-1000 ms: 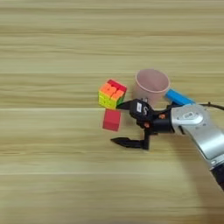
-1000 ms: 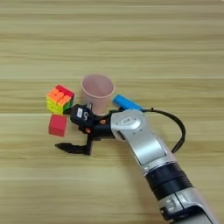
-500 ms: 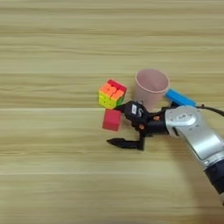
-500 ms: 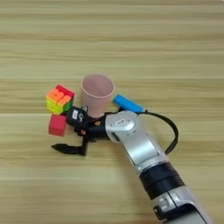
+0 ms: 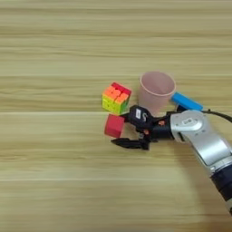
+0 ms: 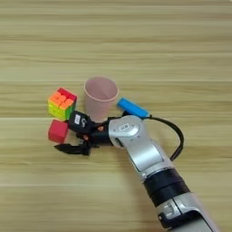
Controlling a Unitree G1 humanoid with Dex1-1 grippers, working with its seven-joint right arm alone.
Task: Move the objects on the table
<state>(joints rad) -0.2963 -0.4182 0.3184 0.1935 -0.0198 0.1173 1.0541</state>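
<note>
- The right arm's black fingers are about half open and closing, with nothing held between them; one finger lies low along the bench and the other sits higher, up by the cup.
- The lower finger stretches out flat, its tip pointing to the robot's left, on the near side of the red cube.
- The upper finger carries a small white label and reaches toward the cube's right face; whether it touches the cube cannot be told.
- The small red cube sits just to the left of the gap between the fingers, at their tips, resting on the bench and not clamped.
- A multicoloured puzzle cube, with orange, yellow-green and red faces, stands just beyond the red cube, farther from the fingers and up-left of the upper one.
- The pale pink cup stands upright with its mouth open upward, directly beyond the upper finger and close to it, just right of the puzzle cube.
- The bright-blue block lies flat behind the wrist, to the right of the cup and just beside it, partly hidden by the forearm in the left eye view.
- The silver forearm comes in from the lower right, with a black cable looping off its far side near the blue block.
- The bench's light wood planks run across the whole view under the fingers.
</note>
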